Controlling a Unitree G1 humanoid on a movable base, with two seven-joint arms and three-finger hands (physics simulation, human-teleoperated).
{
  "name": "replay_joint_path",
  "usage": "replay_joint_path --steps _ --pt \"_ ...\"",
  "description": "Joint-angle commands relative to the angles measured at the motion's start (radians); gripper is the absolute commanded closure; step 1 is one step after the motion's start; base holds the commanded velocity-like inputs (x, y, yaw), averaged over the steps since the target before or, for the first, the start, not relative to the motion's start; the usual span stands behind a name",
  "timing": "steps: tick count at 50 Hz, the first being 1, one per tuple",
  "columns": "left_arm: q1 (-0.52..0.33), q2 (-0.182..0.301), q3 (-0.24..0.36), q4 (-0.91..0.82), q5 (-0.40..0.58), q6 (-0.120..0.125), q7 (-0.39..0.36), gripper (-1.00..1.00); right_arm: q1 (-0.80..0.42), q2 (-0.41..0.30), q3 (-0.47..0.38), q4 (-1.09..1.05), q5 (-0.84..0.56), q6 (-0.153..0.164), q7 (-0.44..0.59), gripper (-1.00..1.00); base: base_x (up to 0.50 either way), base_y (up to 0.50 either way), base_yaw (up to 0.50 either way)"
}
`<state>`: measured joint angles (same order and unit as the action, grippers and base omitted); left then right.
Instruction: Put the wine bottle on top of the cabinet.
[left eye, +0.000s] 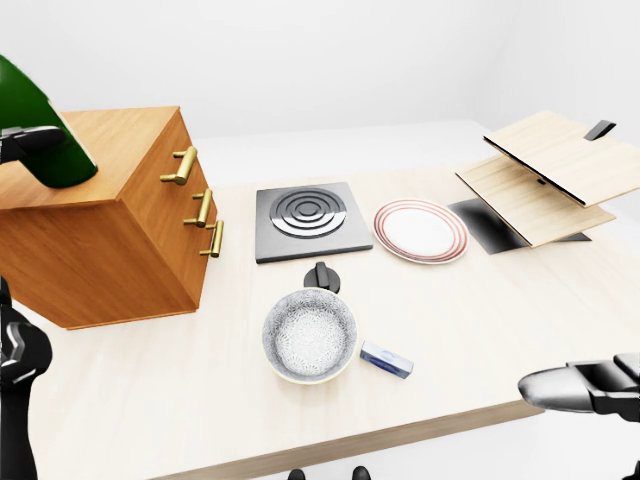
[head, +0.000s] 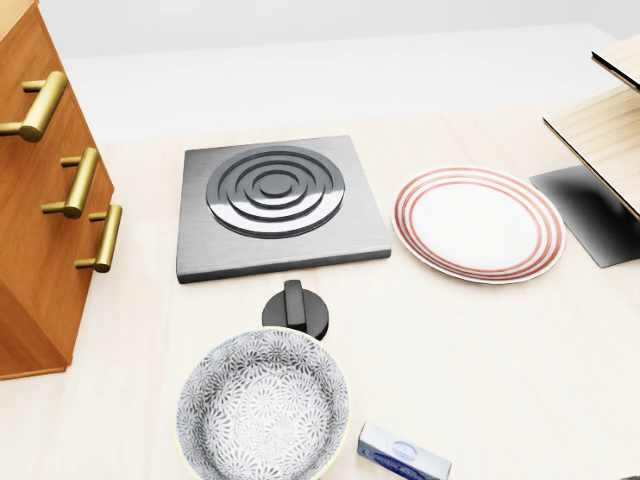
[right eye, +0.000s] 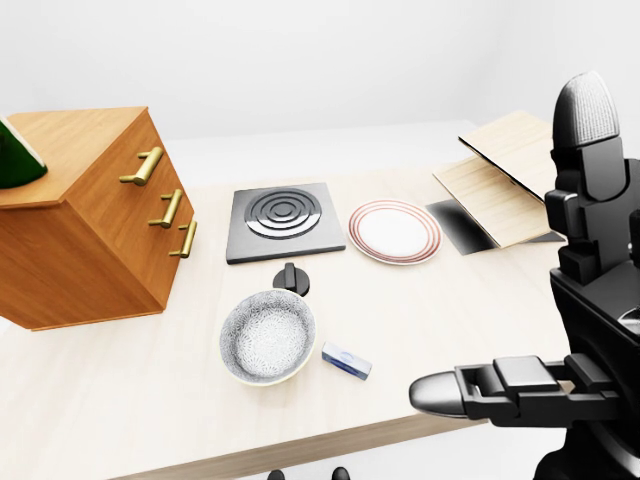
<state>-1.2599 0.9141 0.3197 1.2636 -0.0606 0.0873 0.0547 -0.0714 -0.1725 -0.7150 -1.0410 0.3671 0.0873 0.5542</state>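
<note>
I have the wine bottle (left eye: 38, 125) up at nine o'clock in the left-eye view, its green base over the cabinet (left eye: 110, 215) top, seemingly not yet released. Its axis looks tilted, neck cropped away up-left. Left hand (left eye: 25, 145) fingers: grip unclear. Right hand (right eye: 555, 330) open, idle over the table (left eye: 450, 330).
</note>
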Motion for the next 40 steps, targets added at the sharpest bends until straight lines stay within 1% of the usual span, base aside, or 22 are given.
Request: replay_joint_path --steps 1,3,5,7,8,11,13,17,18,21,23,26,28,30,31,32,33,35,36,37,38,40 --pt "-0.122 0.13 -0.022 -0.088 -0.003 0.0 -0.017 -1.0 -0.012 0.005 0.021 0.01 -0.029 0.0 0.01 -1.0 0.0 0.0 0.0" --pt "-0.201 0.171 -0.043 -0.127 0.006 0.0 -0.048 -1.0 -0.008 0.005 0.025 0.011 -0.033 0.0 0.012 -1.0 0.0 0.0 0.0" --pt "-0.205 0.201 -0.028 -0.175 -0.014 0.0 -0.077 -1.0 -0.005 0.005 0.023 0.011 -0.034 0.0 0.017 -1.0 0.0 0.0 0.0" --pt "-0.223 0.22 -0.038 -0.206 -0.014 0.0 -0.086 -1.0 -0.006 0.007 0.02 0.013 -0.035 0.0 0.02 -1.0 0.0 0.0 0.0" --pt "-0.294 0.244 -0.058 -0.237 -0.002 0.0 -0.098 -1.0 -0.01 0.006 0.022 0.009 -0.036 0.0 0.018 -1.0 0.0 0.0 0.0" --pt "-0.343 0.274 -0.068 -0.303 0.01 0.0 -0.136 -1.0 -0.016 0.008 0.024 0.003 -0.038 0.0 0.017 -1.0 0.0 0.0 0.0" --pt "-0.291 0.3 -0.041 -0.403 -0.016 0.0 -0.156 -1.0 -0.016 0.011 0.03 0.003 -0.041 0.0 0.017 -1.0 0.0 0.0 0.0" --pt "-0.292 0.342 -0.035 -0.513 -0.061 0.0 -0.156 -1.0 -0.012 0.016 0.034 0.002 -0.044 0.0 0.019 -1.0 0.0 0.0 0.0" --pt "-0.302 0.371 -0.03 -0.57 -0.083 0.0 -0.171 -1.0 -0.007 0.017 0.032 0.006 -0.045 0.0 0.023 -1.0 0.0 0.0 0.0" --pt "-0.289 0.424 -0.024 -0.676 -0.134 0.0 -0.151 -1.0 -0.013 0.013 0.024 0.0 -0.042 0.0 0.028 -1.0 0.0 0.0 0.0" --pt "-0.276 0.465 -0.019 -0.773 -0.203 0.0 -0.164 -1.0 -0.033 0.007 0.02 -0.005 -0.04 0.0 0.024 -1.0 0.0 0.0 0.0" --pt "-0.222 0.516 0.003 -0.909 -0.32 0.0 -0.14 -1.0 -0.049 0.004 0.029 -0.006 -0.033 0.0 0.009 -1.0 0.0 0.0 0.0" --pt "-0.161 0.557 0.031 -0.987 -0.43 0.0 -0.101 -1.0 -0.055 0.003 0.034 -0.006 -0.026 0.0 -0.002 -1.0 0.0 0.0 0.0" --pt "-0.088 0.605 0.063 -1.052 -0.577 0.0 -0.028 -1.0 -0.053 0.004 0.038 -0.006 -0.015 0.0 -0.013 -1.0 0.0 0.0 0.0" --pt "-0.03 0.636 0.082 -1.089 -0.672 0.0 0.007 -1.0 -0.049 0.003 0.041 -0.006 -0.009 0.0 -0.018 -1.0 0.0 0.0 0.0" --pt "0.034 0.663 0.108 -1.148 -0.793 0.0 0.071 -1.0 -0.048 0.002 0.043 -0.006 0.0 0.0 -0.025 -1.0 0.0 0.0 0.0" --pt "0.131 0.701 0.144 -1.198 -0.915 0.0 0.135 -1.0 -0.048 0.002 0.041 -0.006 0.013 0.0 -0.033 -1.0 0.0 0.0 0.0" --pt "0.395 0.806 0.255 -1.258 -1.195 0.0 0.279 -1.0 -0.039 -0.001 0.041 -0.006 0.044 0.0 -0.055 -1.0 0.0 0.0 0.0" --pt "0.549 0.857 0.339 -1.28 -1.295 0.0 0.336 -1.0 -0.034 -0.004 0.038 -0.006 0.067 0.0 -0.071 -1.0 0.0 0.0 0.0" --pt "0.679 0.895 0.425 -1.28 -1.349 0.0 0.363 -1.0 -0.029 -0.008 0.033 -0.006 0.094 0.0 -0.09 -1.0 0.0 0.0 0.0" --pt "0.776 0.907 0.498 -1.311 -1.396 0.0 0.404 -1.0 -0.022 -0.016 0.029 -0.006 0.128 0.0 -0.112 -1.0 0.0 0.0 0.0" --pt "0.887 0.905 0.596 -1.367 -1.489 0.0 0.455 -1.0 -0.008 -0.029 0.016 -0.006 0.207 0.0 -0.168 -1.0 0.0 0.0 0.0"
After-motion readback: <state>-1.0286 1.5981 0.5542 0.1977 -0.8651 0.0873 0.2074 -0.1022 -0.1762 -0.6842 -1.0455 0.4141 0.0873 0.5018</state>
